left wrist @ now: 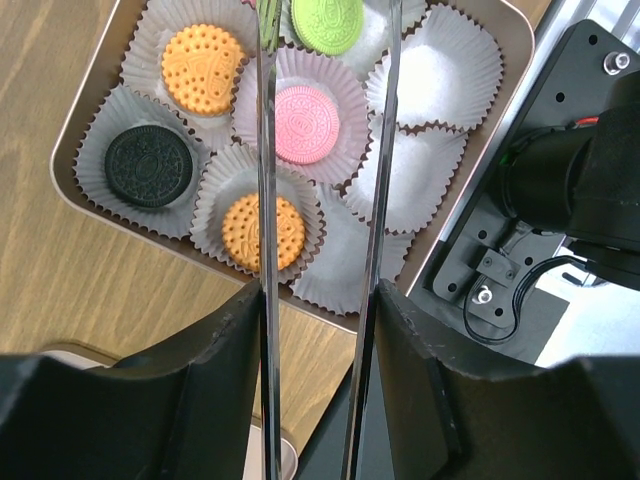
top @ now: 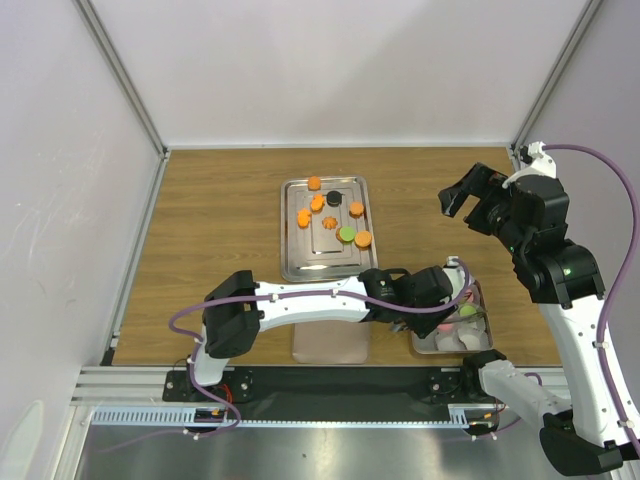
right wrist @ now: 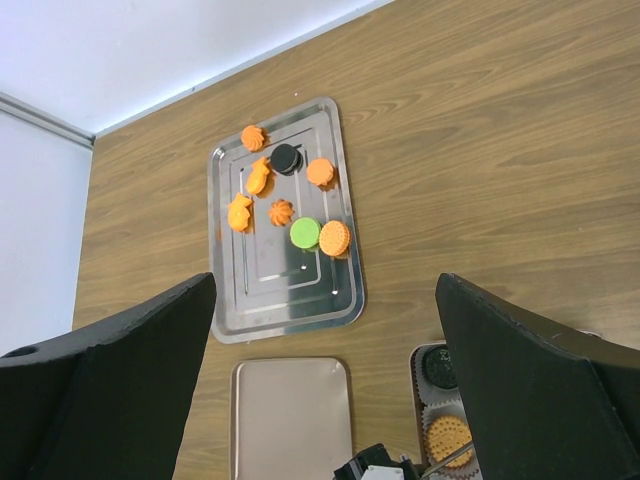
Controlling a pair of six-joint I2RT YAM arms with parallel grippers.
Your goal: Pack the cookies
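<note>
Several cookies in orange, green and black lie on a silver tray; the right wrist view shows them too. My left gripper reaches over a small square box of paper cups. Its long thin metal blades stand apart, over the cup with a pink cookie, gripping nothing. Two orange cookies, a green cookie and a black cookie also sit in cups. My right gripper is open and empty, high above the table.
A flat pinkish-brown lid lies near the front edge, left of the box; it also shows in the right wrist view. Several paper cups on the box's front side hold nothing. The right arm's base stands beside the box.
</note>
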